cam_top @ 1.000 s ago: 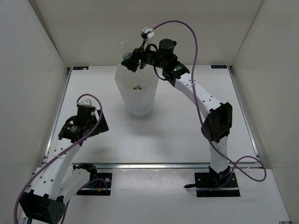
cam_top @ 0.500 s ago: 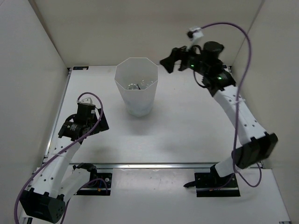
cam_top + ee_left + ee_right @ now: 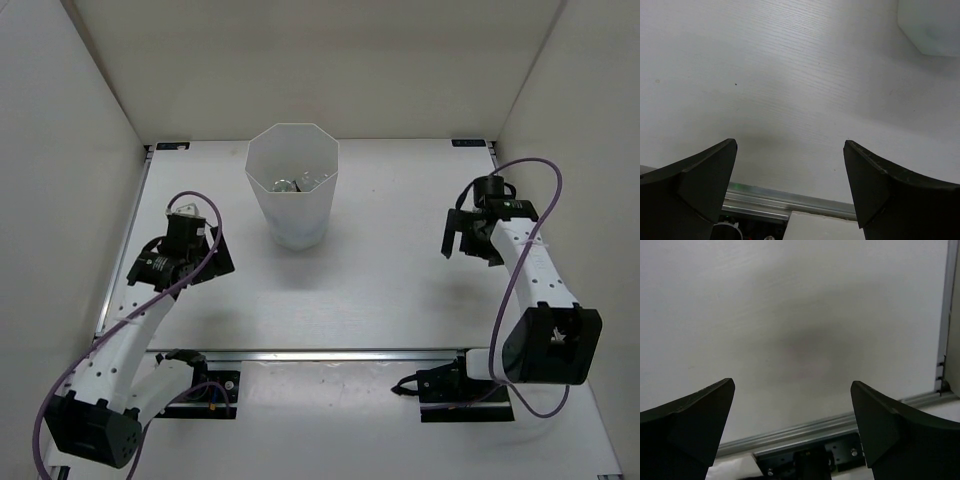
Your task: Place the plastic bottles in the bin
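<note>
The white faceted bin [image 3: 293,195] stands at the back middle of the table. Clear plastic bottles [image 3: 291,184] lie inside it, only partly visible through its mouth. A corner of the bin shows at the top right of the left wrist view [image 3: 932,25]. My left gripper [image 3: 213,262] is open and empty, low over the table to the left of the bin; its jaws stand wide apart in the left wrist view [image 3: 790,165]. My right gripper [image 3: 462,243] is open and empty over the right side of the table, and its wrist view [image 3: 792,405] shows bare table.
White walls enclose the table on three sides. A metal rail [image 3: 330,352] runs along the near edge, with the arm bases on its near side. A side rail [image 3: 944,315] shows at the right of the right wrist view.
My right arm held a clear bottle over the bin, let it go into the bin, then swung away right and down to the right side of the table. The left arm barely moved.
</note>
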